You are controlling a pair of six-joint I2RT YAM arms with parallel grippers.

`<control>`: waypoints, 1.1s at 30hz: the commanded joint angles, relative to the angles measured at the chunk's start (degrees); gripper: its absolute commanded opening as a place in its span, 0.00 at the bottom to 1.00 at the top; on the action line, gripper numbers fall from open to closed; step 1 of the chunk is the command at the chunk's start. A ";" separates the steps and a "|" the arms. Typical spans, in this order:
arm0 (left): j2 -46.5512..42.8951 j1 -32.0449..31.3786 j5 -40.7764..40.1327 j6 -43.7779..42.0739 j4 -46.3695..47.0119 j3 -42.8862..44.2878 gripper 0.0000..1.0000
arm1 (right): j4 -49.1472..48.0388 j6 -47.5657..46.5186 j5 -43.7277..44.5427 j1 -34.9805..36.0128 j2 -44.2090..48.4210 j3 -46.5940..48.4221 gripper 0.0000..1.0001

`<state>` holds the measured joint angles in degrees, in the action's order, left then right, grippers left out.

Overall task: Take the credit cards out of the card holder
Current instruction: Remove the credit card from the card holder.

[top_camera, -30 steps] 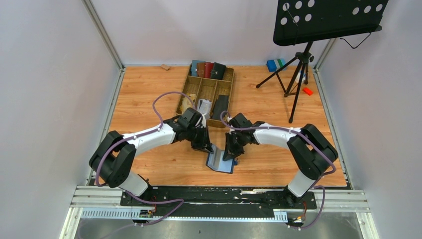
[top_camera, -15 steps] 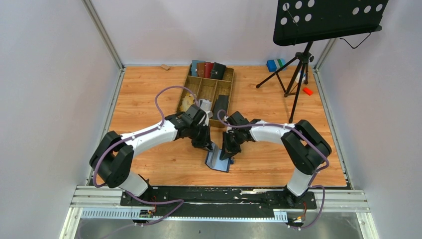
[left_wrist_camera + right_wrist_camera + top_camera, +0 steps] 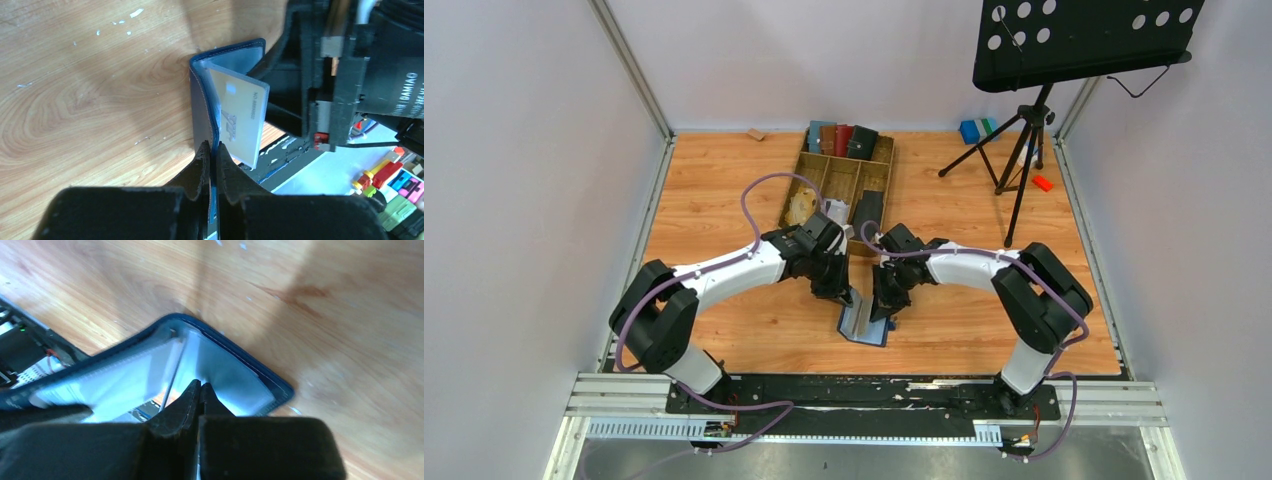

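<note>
The navy card holder (image 3: 865, 323) sits half open on the wood floor between both arms. My left gripper (image 3: 214, 149) is shut on the edge of its left flap (image 3: 201, 102), holding that flap upright. A tan-gold credit card (image 3: 241, 120) stands inside against the clear pocket. In the right wrist view the holder (image 3: 240, 371) lies spread, with a thin card edge (image 3: 173, 371) rising from the fold. My right gripper (image 3: 199, 386) is shut, its tips down on the inner pocket; nothing shows between its jaws. From above, the two grippers (image 3: 851, 296) (image 3: 881, 308) flank the holder.
A wooden divided tray (image 3: 799, 188) behind the arms holds loose cards and a black holder (image 3: 867, 210). Other holders (image 3: 840, 139) stand in a row at its far end. A music stand's tripod (image 3: 1022, 150), blue-green blocks (image 3: 974, 130) and a red piece (image 3: 1042, 183) sit at the back right.
The holder's left flap is still held up in my left gripper, which rose and closed a little. My right gripper shifted slightly.
</note>
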<state>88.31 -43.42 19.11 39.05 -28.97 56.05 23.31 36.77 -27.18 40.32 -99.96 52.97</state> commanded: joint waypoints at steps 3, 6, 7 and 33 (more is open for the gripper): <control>0.25 1.52 1.61 -0.02 -0.28 -0.98 0.03 | 11.59 -4.67 11.91 -2.23 7.95 1.01 0.00; 0.53 1.79 1.79 -0.02 0.38 -1.46 0.02 | 10.85 -4.31 13.02 -2.26 14.03 -1.43 0.01; 0.61 1.91 1.87 -0.02 0.40 -1.55 0.02 | 10.39 -4.14 13.03 -2.21 16.13 -2.08 0.02; 0.27 2.11 9.84 4.36 11.13 -8.21 0.44 | 0.94 -1.53 -1.81 -1.64 2.45 -3.39 0.00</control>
<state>88.77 -41.43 25.02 41.39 -23.20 49.36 25.56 34.94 -29.52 38.41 -96.23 48.86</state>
